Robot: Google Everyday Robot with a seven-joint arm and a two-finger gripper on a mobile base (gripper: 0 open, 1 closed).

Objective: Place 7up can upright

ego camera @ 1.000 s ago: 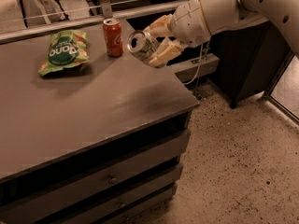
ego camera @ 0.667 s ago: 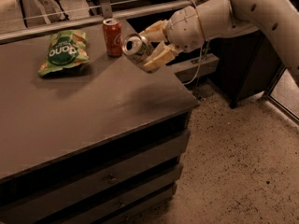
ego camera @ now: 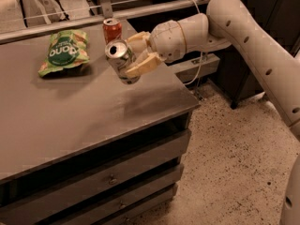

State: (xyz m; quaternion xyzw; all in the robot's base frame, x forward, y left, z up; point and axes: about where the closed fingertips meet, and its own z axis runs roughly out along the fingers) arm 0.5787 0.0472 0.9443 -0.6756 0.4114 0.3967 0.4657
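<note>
The 7up can (ego camera: 121, 60) is a silver can with green print, held in the air above the dark table top (ego camera: 84, 111), its silver top tilted toward the camera and its body hanging nearly upright. My gripper (ego camera: 137, 53) is shut on the can from the right, one pale finger (ego camera: 143, 63) in front of it and one behind. The arm reaches in from the upper right. The can's shadow falls on the table below, to its right.
An orange-red soda can (ego camera: 112, 30) stands upright at the table's back edge, just behind the held can. A green chip bag (ego camera: 64, 51) lies at the back left. A metal rail (ego camera: 56, 26) runs behind the table. Drawers (ego camera: 117, 172) sit below; speckled floor (ego camera: 234, 163) lies to the right.
The gripper has carried the 7up can left and lower over the table. The can has turned from lying sideways toward nearly upright.
</note>
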